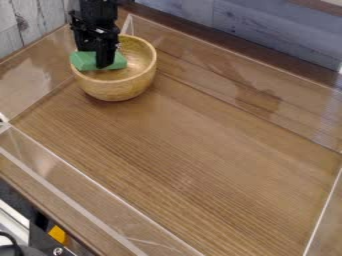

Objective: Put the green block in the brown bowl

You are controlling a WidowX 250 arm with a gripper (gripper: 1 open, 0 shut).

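Note:
The brown bowl (123, 82) is a round light wooden bowl at the far left of the table. My black gripper (96, 54) points straight down over the bowl's left rim. It is shut on the green block (107, 62), a small bright green bar that pokes out on both sides of the fingers. The block sits low at the bowl's left inner edge, at about rim height. I cannot tell whether it touches the bowl. The arm hides the back of the bowl's rim.
The wooden table (187, 150) is ringed by a low clear plastic wall (54, 175). That wall runs close behind and to the left of the bowl. A grey plank wall (254, 25) stands at the back.

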